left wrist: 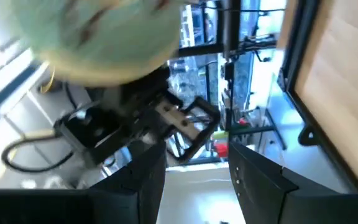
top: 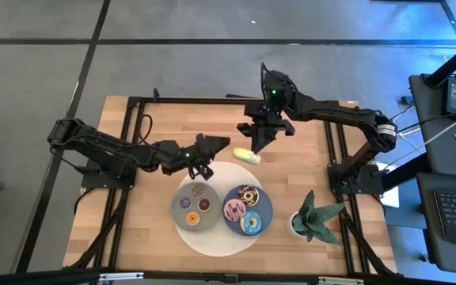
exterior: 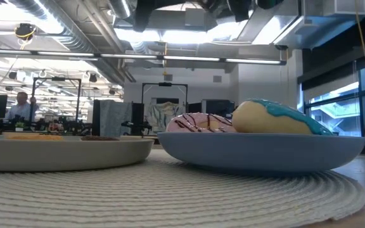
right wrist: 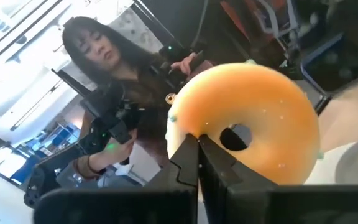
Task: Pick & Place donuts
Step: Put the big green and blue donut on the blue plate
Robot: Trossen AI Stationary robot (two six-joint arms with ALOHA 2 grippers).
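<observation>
A yellow-green iced donut (top: 248, 156) hangs above the table's middle, with my right gripper (top: 257, 147) shut on it. Its tan underside (right wrist: 253, 106) fills the right wrist view. My left gripper (top: 218, 147) stands open just left of it, nothing between its fingers (left wrist: 197, 180); the green donut (left wrist: 92, 31) shows blurred ahead of it. The pink, chocolate and blue donuts lie on the blue plate (top: 266, 207). Four tiny donuts lie on the grey plate (top: 177, 207). My right gripper holds the yellow-green donut by its ring (right wrist: 182, 121), beside the hole (right wrist: 235, 137), at the tips of its shut fingers (right wrist: 191, 155). The fingers hide the place of contact itself. The donut is lifted clear of the table, its tan underside turned toward the wrist.
Both plates stand on a round white woven mat (top: 212, 241) at the table's near middle. A potted green plant (top: 317, 215) stands at the near right. A person (right wrist: 110, 81) shows beyond the table. Bare wood (top: 291, 103) lies at the far side.
</observation>
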